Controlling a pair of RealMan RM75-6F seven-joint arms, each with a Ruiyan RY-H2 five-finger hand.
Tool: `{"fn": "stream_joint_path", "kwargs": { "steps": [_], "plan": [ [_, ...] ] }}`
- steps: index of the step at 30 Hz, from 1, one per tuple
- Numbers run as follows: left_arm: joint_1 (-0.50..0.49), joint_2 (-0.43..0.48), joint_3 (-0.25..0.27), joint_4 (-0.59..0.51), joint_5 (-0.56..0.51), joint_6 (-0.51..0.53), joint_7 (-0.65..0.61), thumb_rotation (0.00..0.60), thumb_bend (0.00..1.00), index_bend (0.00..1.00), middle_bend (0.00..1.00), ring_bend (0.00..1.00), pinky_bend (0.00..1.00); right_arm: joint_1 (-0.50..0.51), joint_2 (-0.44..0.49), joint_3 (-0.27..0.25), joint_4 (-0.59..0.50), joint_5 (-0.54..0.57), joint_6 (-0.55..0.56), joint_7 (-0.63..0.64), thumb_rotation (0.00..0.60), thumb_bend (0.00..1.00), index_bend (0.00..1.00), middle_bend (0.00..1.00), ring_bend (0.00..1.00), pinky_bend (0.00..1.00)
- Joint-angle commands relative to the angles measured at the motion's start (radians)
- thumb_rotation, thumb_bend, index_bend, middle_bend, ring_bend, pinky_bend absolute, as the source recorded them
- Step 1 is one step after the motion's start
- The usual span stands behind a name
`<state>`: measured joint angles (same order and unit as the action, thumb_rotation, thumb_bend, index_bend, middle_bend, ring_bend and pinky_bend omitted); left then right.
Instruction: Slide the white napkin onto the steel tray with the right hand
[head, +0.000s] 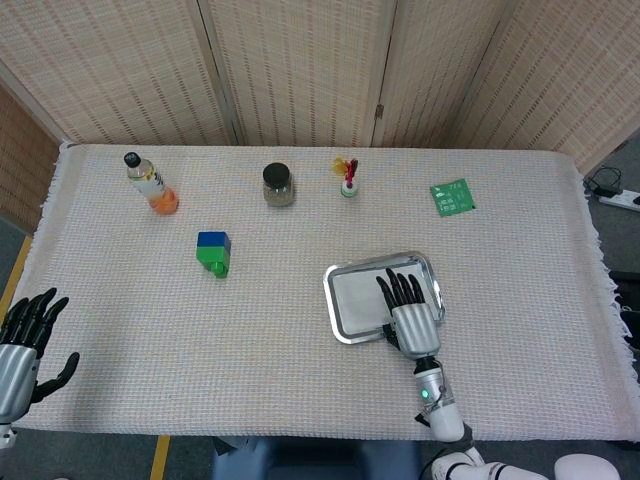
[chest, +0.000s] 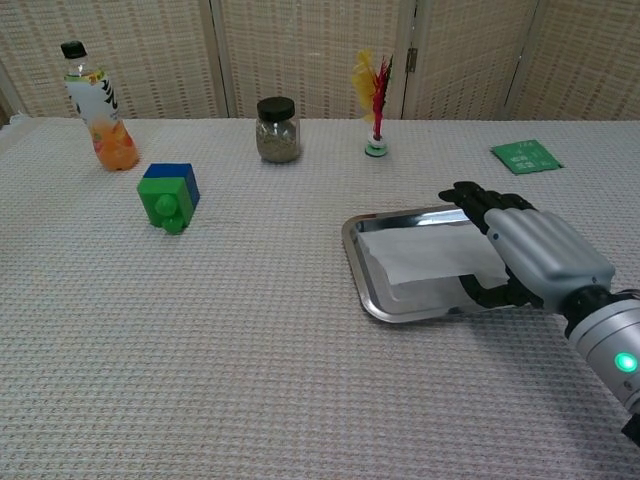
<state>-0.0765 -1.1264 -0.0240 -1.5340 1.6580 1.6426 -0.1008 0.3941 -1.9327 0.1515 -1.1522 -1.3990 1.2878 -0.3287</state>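
White napkin lies flat inside the shiny rectangular steel tray

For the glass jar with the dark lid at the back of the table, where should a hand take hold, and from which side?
Grip the glass jar around its body below the dark lid, coming from the front. It stands upright and is squat, with open cloth on both sides for fingers to wrap around; a top grip on the lid seems less secure.

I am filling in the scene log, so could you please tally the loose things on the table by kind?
Bottle: 1
Jar: 1
Toy block: 1
Feather shuttlecock: 1
Green packet: 1
Steel tray: 1
White napkin: 1
Total: 7
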Motion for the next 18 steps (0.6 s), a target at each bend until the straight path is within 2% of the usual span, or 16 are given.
{"fn": "stream_joint_path", "kwargs": {
  "steps": [1,14,18],
  "plan": [
    [0.001,-0.002,-0.002,0.001,-0.004,0.000,0.001,0.600,0.44,0.00,0.00,0.00,0.00,0.002,0.047,0.006,-0.061,0.041,-0.041,-0.059,0.600,0.54,0.00,0.00,0.00,0.00],
    [-0.001,-0.005,-0.005,0.005,-0.010,-0.005,0.017,0.600,0.44,0.00,0.00,0.00,0.00,0.072,0.299,0.042,-0.413,0.297,-0.299,-0.233,0.600,0.54,0.00,0.00,0.00,0.00],
    [-0.001,-0.006,-0.005,0.005,-0.007,-0.003,0.019,0.600,0.44,0.00,0.00,0.00,0.00,0.107,0.362,0.043,-0.485,0.390,-0.346,-0.293,0.600,0.54,0.00,0.00,0.00,0.00]
  ]
}}
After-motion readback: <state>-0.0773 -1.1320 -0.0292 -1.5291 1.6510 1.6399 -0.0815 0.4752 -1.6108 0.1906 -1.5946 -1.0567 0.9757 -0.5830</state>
